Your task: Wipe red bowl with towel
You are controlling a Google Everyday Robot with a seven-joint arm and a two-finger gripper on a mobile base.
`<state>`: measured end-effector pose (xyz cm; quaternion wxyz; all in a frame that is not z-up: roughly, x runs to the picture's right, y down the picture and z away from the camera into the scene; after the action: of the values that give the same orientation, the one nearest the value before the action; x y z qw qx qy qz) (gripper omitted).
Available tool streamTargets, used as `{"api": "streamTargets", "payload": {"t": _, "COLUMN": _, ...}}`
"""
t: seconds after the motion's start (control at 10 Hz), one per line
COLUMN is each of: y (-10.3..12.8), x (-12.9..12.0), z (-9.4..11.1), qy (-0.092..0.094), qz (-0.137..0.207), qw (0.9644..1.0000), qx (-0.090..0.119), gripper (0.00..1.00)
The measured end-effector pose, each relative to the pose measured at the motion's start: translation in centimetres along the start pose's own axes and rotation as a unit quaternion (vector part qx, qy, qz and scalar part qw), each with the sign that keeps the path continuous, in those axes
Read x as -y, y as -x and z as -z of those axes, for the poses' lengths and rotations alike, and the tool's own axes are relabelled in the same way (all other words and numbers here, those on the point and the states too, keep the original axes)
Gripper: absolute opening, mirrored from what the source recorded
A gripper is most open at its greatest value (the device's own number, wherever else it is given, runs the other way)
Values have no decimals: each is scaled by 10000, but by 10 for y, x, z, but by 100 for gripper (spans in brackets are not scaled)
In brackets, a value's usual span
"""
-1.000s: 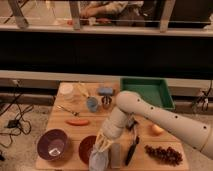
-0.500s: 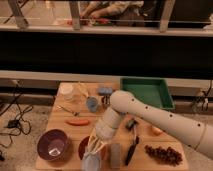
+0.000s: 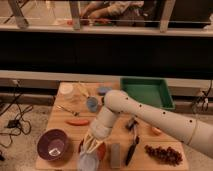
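My gripper (image 3: 92, 146) hangs from the white arm at the front of the wooden table (image 3: 60, 117), pointing down. It is shut on the towel (image 3: 88, 161), a pale grey-blue cloth that bunches below the fingers. The towel hangs over the red bowl (image 3: 102, 150). A dark red edge of the bowl shows to the left of the towel, and a larger orange-red part to the right. The middle of the bowl is hidden by the towel and gripper.
A purple bowl (image 3: 52, 145) stands just left of the gripper. A grey bar (image 3: 115, 154) and a black tool (image 3: 132, 148) lie to the right, with dark grapes (image 3: 162, 154) beyond. A green tray (image 3: 147, 92) is at the back right, and a blue cup (image 3: 92, 104) at mid-table.
The arm has swung slightly left. The towel has moved with it, leftward across the red bowl.
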<state>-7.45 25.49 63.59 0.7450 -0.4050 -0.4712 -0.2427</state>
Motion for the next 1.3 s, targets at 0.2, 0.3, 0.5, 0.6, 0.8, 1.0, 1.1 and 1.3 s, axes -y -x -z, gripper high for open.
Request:
{"api": "streamTargets", "payload": {"t": 0.2, "y": -9, "x": 0, "z": 4, "qy": -21, "qz": -79, "qw": 10000, "qx": -25, "gripper": 2}}
{"api": "streamTargets", "payload": {"t": 0.3, "y": -13, "x": 1, "z": 5, "qy": -37, "qz": -98, "qw": 9999, "qx": -37, "gripper": 2}}
{"api": "streamTargets", "payload": {"t": 0.5, "y": -25, "x": 3, "z": 11, "qy": -84, "qz": -190, "qw": 9998, "qx": -81, "gripper": 2}}
{"api": "streamTargets", "payload": {"t": 0.6, "y": -31, "x": 4, "z": 15, "qy": -109, "qz": -233, "qw": 9996, "qx": -98, "gripper": 2}}
{"api": "streamTargets", "payload": {"t": 0.8, "y": -39, "x": 9, "z": 17, "qy": -141, "qz": -269, "qw": 9995, "qx": -120, "gripper": 2}}
{"api": "streamTargets", "payload": {"t": 1.0, "y": -45, "x": 12, "z": 16, "qy": -180, "qz": -310, "qw": 9993, "qx": -116, "gripper": 2}}
{"api": "streamTargets", "payload": {"t": 1.1, "y": -45, "x": 15, "z": 15, "qy": -198, "qz": -305, "qw": 9993, "qx": -105, "gripper": 2}}
{"api": "streamTargets", "payload": {"t": 1.3, "y": -45, "x": 19, "z": 10, "qy": -212, "qz": -289, "qw": 9993, "qx": -76, "gripper": 2}}
